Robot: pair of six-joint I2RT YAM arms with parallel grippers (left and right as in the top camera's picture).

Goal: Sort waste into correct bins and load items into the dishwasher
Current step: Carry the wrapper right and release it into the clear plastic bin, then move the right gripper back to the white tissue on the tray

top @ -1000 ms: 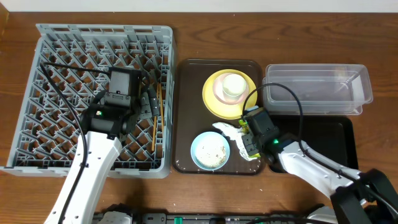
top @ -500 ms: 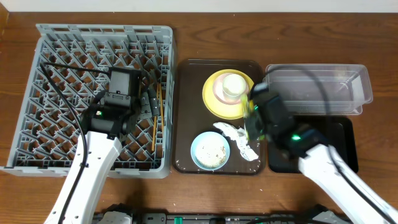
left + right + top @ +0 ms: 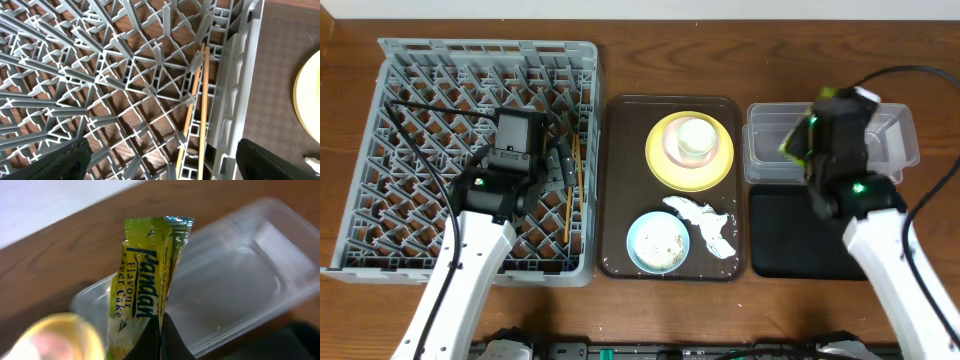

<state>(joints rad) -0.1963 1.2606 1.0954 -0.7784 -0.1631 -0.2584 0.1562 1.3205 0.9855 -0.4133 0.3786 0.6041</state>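
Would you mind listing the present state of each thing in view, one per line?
snack wrapper: gripped, raised above the clear tub.
right gripper: shut on the snack wrapper.
left gripper: open, above the dish rack.
chopsticks: lying in the dish rack by its right wall.
yellow plate: on the brown tray.
cup: upright on the yellow plate.
blue bowl: upright, crumbs inside.
napkin: crumpled on the brown tray.
black tray: bare where visible.

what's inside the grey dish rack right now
Two wooden chopsticks lie in the dish rack against the wall beside the brown tray. Other visible cells look empty. The left arm hangs over the middle, hiding whatever lies beneath.
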